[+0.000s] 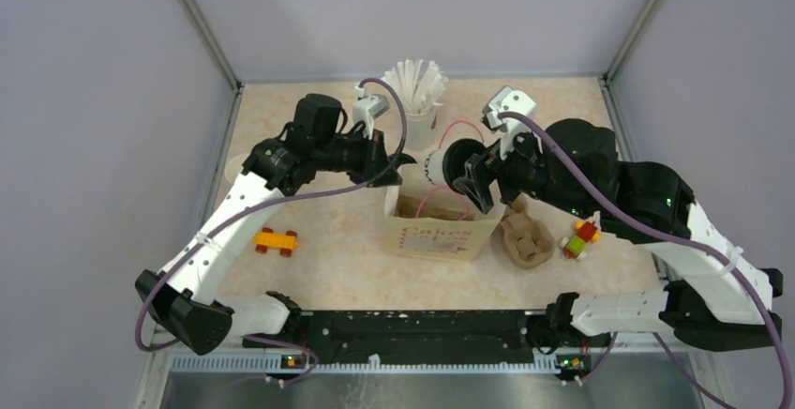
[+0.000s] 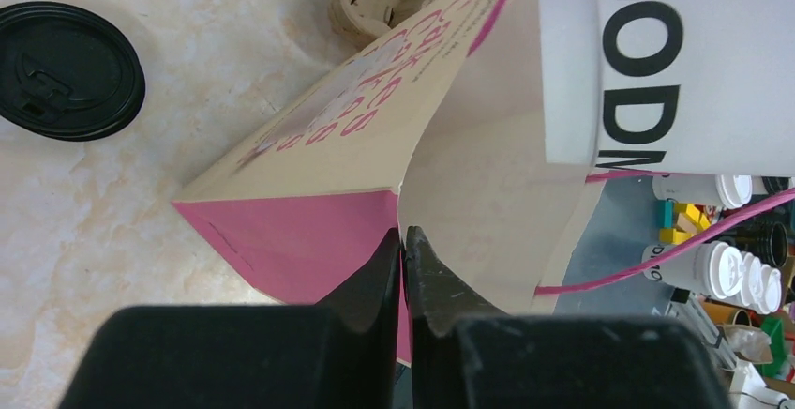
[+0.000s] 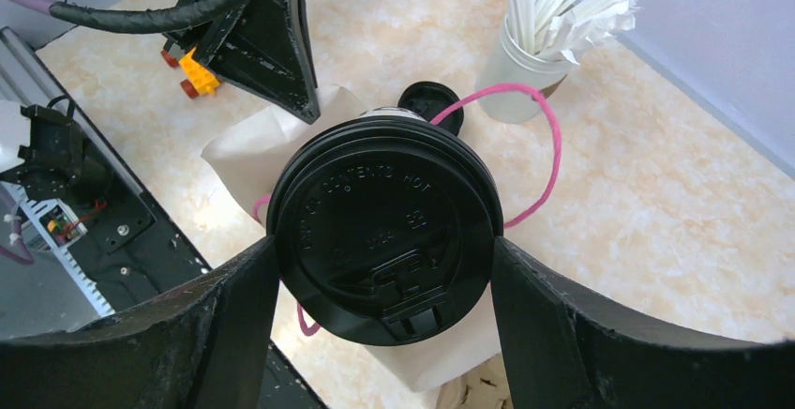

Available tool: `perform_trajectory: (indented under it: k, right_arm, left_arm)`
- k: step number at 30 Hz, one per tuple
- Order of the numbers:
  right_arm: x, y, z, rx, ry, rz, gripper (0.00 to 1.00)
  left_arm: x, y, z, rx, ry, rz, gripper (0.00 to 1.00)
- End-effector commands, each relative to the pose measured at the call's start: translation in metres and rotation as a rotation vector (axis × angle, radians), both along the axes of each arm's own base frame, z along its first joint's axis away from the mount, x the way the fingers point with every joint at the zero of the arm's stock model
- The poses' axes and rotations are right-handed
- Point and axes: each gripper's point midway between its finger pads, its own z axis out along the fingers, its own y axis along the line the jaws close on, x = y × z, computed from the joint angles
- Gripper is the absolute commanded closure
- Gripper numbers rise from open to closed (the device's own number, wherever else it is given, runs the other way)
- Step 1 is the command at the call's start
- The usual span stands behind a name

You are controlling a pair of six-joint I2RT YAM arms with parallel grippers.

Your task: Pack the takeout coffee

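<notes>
Right gripper (image 3: 384, 254): arm bent inward over mid-table, jaws set wide and clamped on both sides of the takeout coffee (image 3: 382, 204), which is tipped on its side above the open mouth of the paper bag (image 1: 441, 231). Left gripper (image 2: 404, 245): arm reaching in, jaws pinched narrow on the bag's rim. Table (image 1: 319, 268): cream marbled top, enclosed by grey wall panels (image 1: 103, 99). Cup: white paper, black lettering, round embossed black plastic lid. Bag: beige paper, pink side, pink cord handles (image 3: 548, 146).
</notes>
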Motion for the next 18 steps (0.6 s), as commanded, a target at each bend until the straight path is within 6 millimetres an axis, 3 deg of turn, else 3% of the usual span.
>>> perform_trajectory:
  k: [1, 6, 18]
  right_arm:
    - [0.000, -0.002, 0.011, 0.045, -0.033, -0.003, 0.30]
    - [-0.026, 0.018, -0.018, 0.026, 0.052, 0.172, 0.30]
    - [-0.030, 0.032, -0.057, -0.046, 0.087, 0.244, 0.31]
  left_arm:
    - [-0.002, -0.003, 0.018, -0.046, -0.098, -0.045, 0.91]
    - [-0.003, -0.003, 0.021, -0.056, -0.109, -0.048, 0.91]
    - [-0.003, -0.003, 0.027, -0.075, -0.129, -0.033, 0.90]
